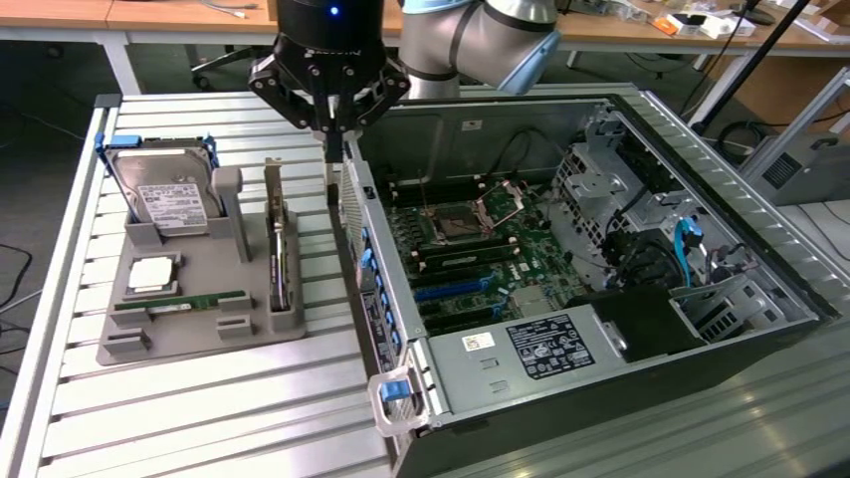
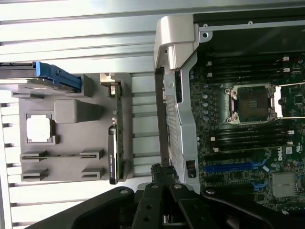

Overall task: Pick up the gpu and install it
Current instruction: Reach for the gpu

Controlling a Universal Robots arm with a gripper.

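The gripper (image 1: pixel 330 147) (image 2: pixel 156 168) has its two fingers pressed together, and there is nothing between them. It hangs in the air over the thin gap between the gray tray (image 1: pixel 199 344) and the open computer case (image 1: pixel 398 329), very close to the top edge of the case wall. The gpu (image 1: pixel 277 249) (image 2: pixel 116 138) is below the tool on the tray side. It stands on its long edge in the tray slot nearest the gripper, and nothing touches it. Its top edge has open air above it. The gap beside it is narrow, and the case wall stands up tall right there. A gray post (image 1: pixel 229 204) rises on the gpu's other side. Farther from the tool are the hard drive (image 1: pixel 166 194) with blue handles, a square chip (image 1: pixel 150 274) lying flat, and a thin green stick (image 1: pixel 179 301). On the tool's other side, down inside the case, lies the green board (image 1: pixel 479 259) with blue slots (image 1: pixel 445 291).
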